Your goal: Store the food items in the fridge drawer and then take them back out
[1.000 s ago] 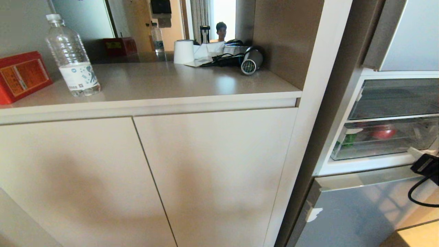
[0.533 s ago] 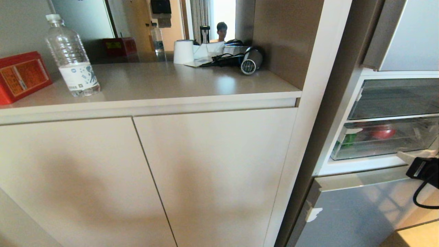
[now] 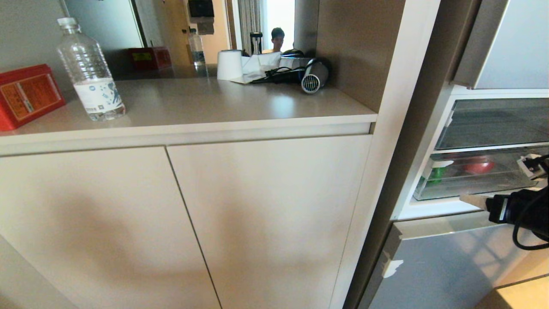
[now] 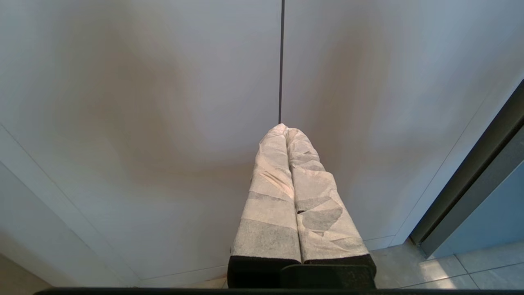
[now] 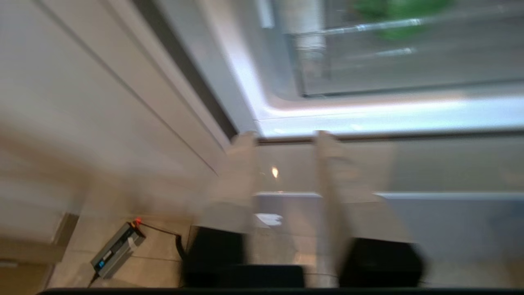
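We see our right gripper [image 5: 282,141] partly apart and empty, just before the fridge drawer [image 3: 472,189] front rim, which holds the green bell pepper [image 3: 435,174]; our left gripper [image 4: 286,131] is pressed together.

Home kitchen: open fridge [image 3: 493,146], cabinet counter [image 3: 206,103], hair dryer [image 3: 314,76]

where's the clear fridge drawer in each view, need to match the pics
Head view: the fridge drawer sits at the right edge, in the open fridge, with green and red items inside; the right gripper is in front of its lower rim.
Left wrist view: not in it; only cabinet doors and the shut left gripper.
Right wrist view: the drawer fills the upper right.
Shared landmark: the green item inside.
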Motion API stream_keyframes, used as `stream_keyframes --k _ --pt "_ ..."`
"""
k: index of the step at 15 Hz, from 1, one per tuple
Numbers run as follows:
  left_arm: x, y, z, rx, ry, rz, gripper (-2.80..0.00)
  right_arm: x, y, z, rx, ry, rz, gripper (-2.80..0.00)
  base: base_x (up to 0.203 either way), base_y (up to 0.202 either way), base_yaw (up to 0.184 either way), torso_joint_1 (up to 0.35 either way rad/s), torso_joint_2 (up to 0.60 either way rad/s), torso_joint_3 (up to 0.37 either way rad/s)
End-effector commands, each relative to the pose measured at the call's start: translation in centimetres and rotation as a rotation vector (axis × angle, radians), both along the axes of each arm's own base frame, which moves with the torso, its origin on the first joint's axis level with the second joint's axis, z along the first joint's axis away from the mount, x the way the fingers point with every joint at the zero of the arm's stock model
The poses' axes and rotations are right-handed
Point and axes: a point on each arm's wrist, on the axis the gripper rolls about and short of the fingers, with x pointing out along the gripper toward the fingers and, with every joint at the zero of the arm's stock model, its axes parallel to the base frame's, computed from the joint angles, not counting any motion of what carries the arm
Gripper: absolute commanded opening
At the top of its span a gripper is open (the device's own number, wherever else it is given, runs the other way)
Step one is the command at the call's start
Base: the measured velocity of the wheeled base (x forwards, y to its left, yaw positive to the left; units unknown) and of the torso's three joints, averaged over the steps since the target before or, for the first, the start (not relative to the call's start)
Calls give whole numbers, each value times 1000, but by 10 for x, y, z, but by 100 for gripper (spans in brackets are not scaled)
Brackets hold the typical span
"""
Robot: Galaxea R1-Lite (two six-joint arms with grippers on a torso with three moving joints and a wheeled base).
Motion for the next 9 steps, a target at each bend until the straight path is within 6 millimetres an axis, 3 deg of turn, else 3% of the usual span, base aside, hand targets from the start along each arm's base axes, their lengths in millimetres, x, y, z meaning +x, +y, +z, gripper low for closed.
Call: stream_keyframes --k 1,6,9 --pt "0 0 0 0 1 0 -280 7 8 -3 -5 -7 32 0 0 0 0 0 0 0" --pt "0 0 0 0 2 0 -280 34 2 1 -51 -68 23 0 0 0 0 0 0 0" --pt "0 0 0 0 1 0 -280 40 0 -3 -50 -57 21 0 0 0 0 0 0 0"
